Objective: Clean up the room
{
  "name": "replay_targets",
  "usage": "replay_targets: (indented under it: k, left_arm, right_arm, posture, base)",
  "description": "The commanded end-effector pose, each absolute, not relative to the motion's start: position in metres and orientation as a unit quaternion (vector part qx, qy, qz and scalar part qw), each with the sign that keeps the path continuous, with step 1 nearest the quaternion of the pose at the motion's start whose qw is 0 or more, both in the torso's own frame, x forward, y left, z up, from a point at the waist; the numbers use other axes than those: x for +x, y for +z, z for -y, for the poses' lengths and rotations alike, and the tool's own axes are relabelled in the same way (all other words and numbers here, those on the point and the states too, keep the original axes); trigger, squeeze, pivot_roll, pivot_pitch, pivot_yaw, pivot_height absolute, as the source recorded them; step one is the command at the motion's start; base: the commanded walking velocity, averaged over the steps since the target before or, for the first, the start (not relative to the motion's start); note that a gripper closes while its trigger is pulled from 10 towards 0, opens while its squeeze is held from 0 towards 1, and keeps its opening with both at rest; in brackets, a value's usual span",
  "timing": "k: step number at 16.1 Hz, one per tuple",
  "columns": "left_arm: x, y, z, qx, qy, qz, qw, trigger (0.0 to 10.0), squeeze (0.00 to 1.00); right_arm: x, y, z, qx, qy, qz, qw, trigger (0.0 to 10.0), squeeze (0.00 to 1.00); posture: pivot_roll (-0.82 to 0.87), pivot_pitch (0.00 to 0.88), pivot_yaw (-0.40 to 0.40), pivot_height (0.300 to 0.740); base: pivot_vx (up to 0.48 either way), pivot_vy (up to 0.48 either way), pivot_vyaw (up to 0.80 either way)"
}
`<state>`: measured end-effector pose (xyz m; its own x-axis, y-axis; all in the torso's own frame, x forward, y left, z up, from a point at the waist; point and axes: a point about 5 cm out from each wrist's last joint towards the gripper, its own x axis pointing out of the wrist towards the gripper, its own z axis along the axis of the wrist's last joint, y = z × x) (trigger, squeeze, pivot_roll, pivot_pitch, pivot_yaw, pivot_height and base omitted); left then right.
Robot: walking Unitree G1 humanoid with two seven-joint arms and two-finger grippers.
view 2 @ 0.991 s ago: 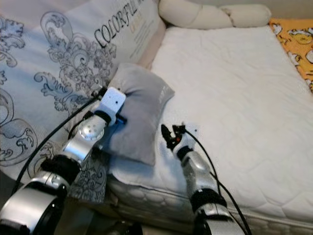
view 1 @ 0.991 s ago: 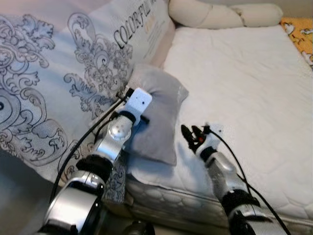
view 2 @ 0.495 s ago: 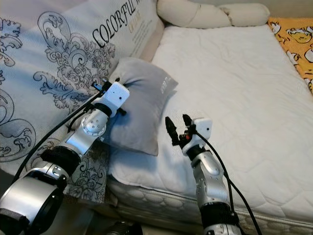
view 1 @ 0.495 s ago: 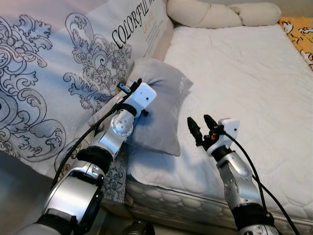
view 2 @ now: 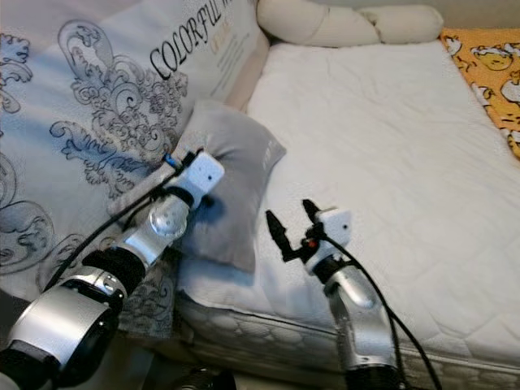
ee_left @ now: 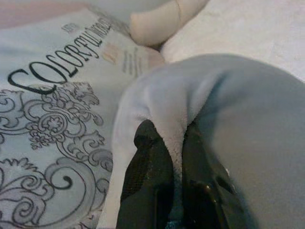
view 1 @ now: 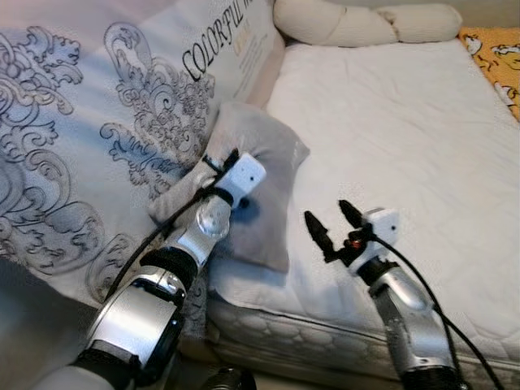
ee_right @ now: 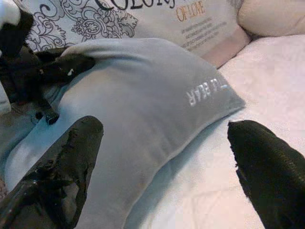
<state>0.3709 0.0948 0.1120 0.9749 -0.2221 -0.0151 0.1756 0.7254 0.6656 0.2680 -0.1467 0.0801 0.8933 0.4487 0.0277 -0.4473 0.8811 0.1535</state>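
A grey pillow (view 1: 272, 162) lies tilted at the left edge of the white mattress (view 1: 406, 122), leaning against a big patterned quilt. My left gripper (ee_left: 169, 138) is shut on a fold at the pillow's (ee_left: 238, 105) left edge, with the fabric pinched between its two black fingers. My right gripper (view 1: 329, 218) hovers open just to the right of the pillow's lower end, a little above the mattress. In the right wrist view its fingers (ee_right: 71, 157) are spread wide and face the pillow's (ee_right: 143, 95) grey side, which carries small white lettering.
The quilt (view 1: 97, 122), white with grey scrolls and "COLORFUL" lettering, rises along the left. A long cream bolster (view 1: 357, 20) lies at the head of the bed. An orange printed cloth (view 1: 497, 53) shows at the far right. The mattress's front edge (view 1: 309, 341) is close below my arms.
My right gripper has opened wide and risen a little beside the pillow. My left gripper keeps its hold on the pillow's edge, which lifted slightly and settled again.
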Motion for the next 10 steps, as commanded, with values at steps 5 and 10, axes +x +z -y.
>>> replay_targets:
  k: [5, 10]
  left_arm:
    - [0.355, 0.083, -0.096, 0.311, -0.113, -0.014, 0.944, 10.0, 1.00]
    - [0.361, 0.135, -0.103, 0.202, -0.109, 0.140, 0.963, 10.0, 1.00]
  right_arm:
    - [0.255, 0.089, 0.154, 0.048, 0.206, -0.005, 0.977, 10.0, 1.00]
    - [0.245, 0.105, 0.162, 0.076, 0.146, 0.028, 0.986, 10.0, 1.00]
  posture:
    - [-0.13, 0.000, 0.130, 0.740]
    - [-0.11, 0.000, 0.125, 0.740]
  base:
    - [0.000, 0.000, 0.00]
    - [0.000, 0.000, 0.00]
